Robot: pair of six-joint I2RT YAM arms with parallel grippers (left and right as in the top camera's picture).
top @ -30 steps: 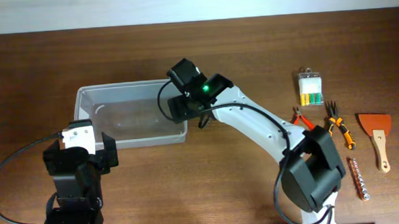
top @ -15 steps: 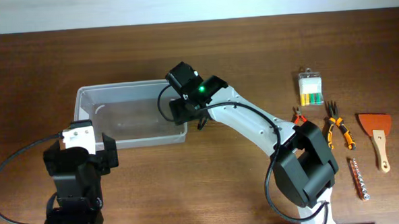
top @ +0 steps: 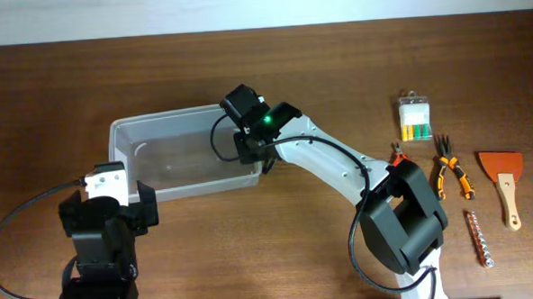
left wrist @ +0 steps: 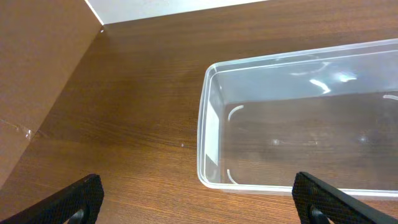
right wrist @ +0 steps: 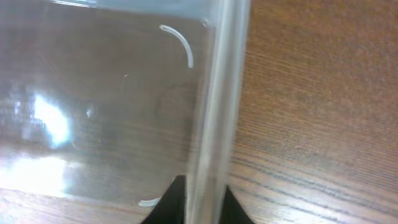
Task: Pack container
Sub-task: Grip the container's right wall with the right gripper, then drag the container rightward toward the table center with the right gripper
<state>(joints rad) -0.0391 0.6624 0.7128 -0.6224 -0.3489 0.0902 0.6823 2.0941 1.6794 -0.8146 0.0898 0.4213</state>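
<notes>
The container (top: 181,158) is a clear, empty tub lying left of the table's middle, slightly skewed. My right gripper (top: 254,152) is at its right end wall, shut on that wall. In the right wrist view the rim (right wrist: 217,93) runs up between the two dark fingertips (right wrist: 171,202), with my right gripper (right wrist: 202,206) pinching it. My left gripper (left wrist: 199,205) is open, its fingers wide apart at the frame's lower corners, just short of the container's (left wrist: 298,130) left end and touching nothing. From overhead, the left arm (top: 103,215) stands below the tub's left end.
Right of the tub lie a pack of batteries (top: 415,118), red-handled pliers (top: 402,155), orange-and-black pliers (top: 452,173), a scraper with a wooden handle (top: 505,182) and a strip of bits (top: 478,238). The table's far edge meets a white wall.
My right gripper has shut on the container's right wall. The container has shifted a little to the right and turned slightly. The left arm has stayed still.
</notes>
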